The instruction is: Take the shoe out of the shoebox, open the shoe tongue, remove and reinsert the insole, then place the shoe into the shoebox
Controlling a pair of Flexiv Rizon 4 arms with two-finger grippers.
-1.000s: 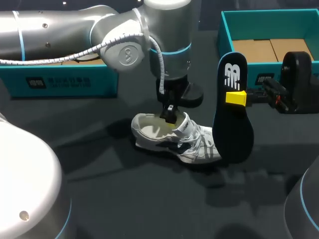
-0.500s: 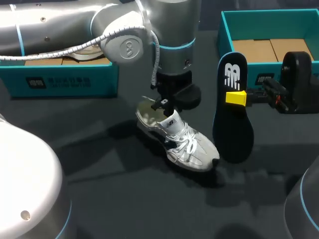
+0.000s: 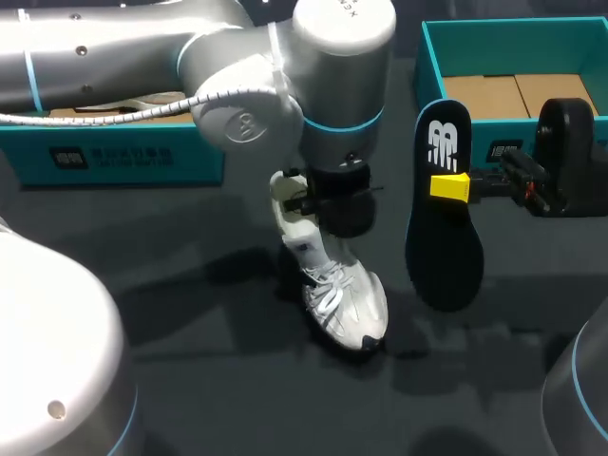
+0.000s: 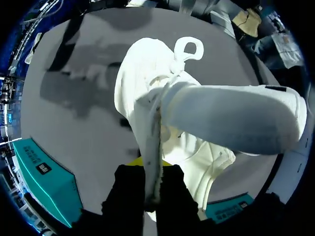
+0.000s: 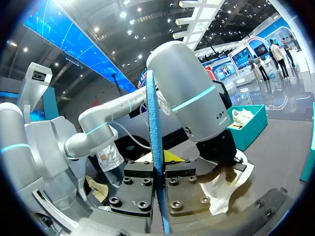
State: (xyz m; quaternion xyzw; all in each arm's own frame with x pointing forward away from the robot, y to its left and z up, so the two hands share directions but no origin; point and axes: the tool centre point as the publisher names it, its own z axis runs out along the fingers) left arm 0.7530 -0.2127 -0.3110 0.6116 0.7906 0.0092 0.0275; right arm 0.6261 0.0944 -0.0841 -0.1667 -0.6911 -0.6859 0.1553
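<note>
My left claw [image 3: 311, 202] pinched the sneaker [image 3: 339, 302] by its collar, my right claw [image 3: 458, 186] gripped the insole [image 3: 443, 237]. Reinsertion's next I guess, and the opening needs to face it.

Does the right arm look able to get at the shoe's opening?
Probably not: the left tool grips the shoe at its opening, its wrist covering it, and the right tool holds the insole.

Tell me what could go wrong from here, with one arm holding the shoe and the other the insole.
The left hand pinches only a thin edge at the opening of the shoe, so it might slip out. The right hand holds the upright insole from one side; its long lower part is free and may bend or miss the opening.
</note>
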